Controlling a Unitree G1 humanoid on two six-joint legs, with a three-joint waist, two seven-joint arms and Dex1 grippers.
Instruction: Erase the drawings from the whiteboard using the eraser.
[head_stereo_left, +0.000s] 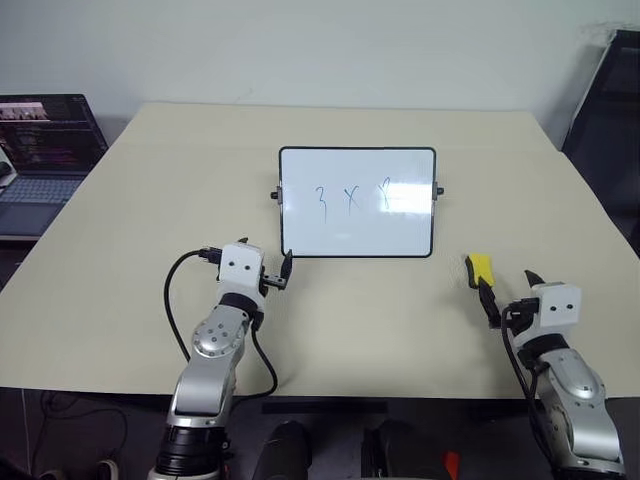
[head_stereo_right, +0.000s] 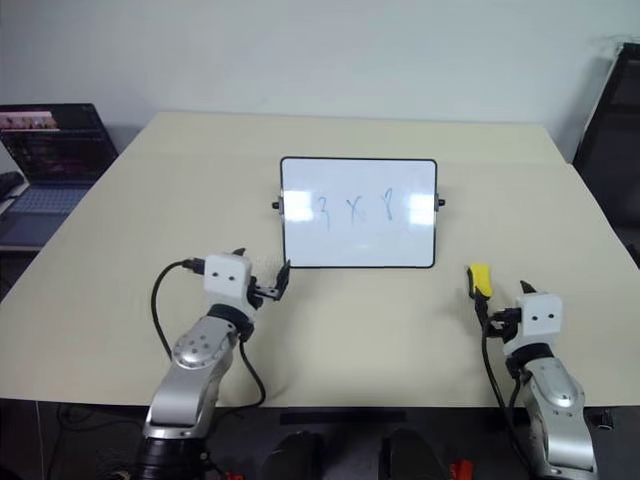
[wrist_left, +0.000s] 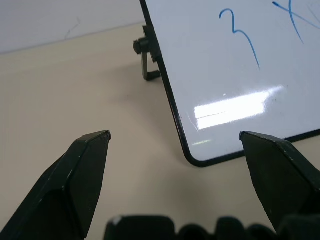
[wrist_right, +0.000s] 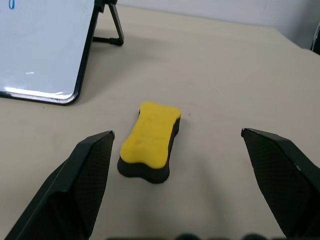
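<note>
Lying between right fingers (wrist_right: 90, 180) (spread), eraser (wrist_right: 150, 141)

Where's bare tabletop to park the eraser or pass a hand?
Free: the table between the whiteboard and the laptop; the strip behind the board; the near stretch between the left gripper and right gripper. Crowded: right of the board's near corner, where the eraser lies before the open right gripper.
</note>
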